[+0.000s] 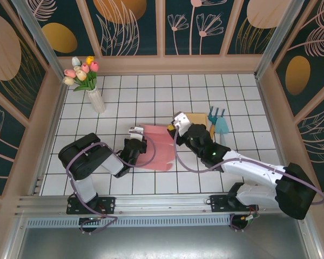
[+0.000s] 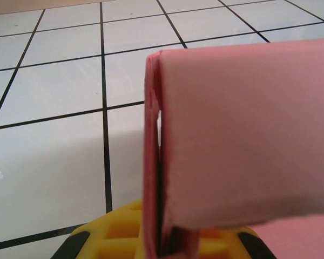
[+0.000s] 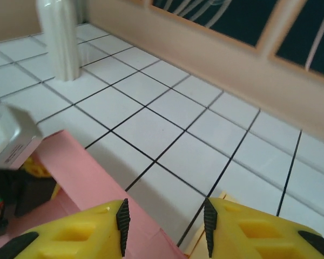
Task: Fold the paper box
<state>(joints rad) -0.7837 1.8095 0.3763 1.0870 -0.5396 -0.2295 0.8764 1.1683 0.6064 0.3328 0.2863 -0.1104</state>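
Your left gripper (image 2: 169,245) is pinching the raised flap of the pink paper box (image 1: 159,150) at its 9 o'clock edge. Your right gripper (image 3: 164,226) is hanging spread apart over its 2 o'clock corner. The box is lying mid-worktop (image 1: 151,89). If you are pulling too hard, the flap could tear or slip out and flop flat.

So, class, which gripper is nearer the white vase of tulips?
Left. The left gripper sits down-right of the vase; the right gripper lies farther right, across the pink paper box.
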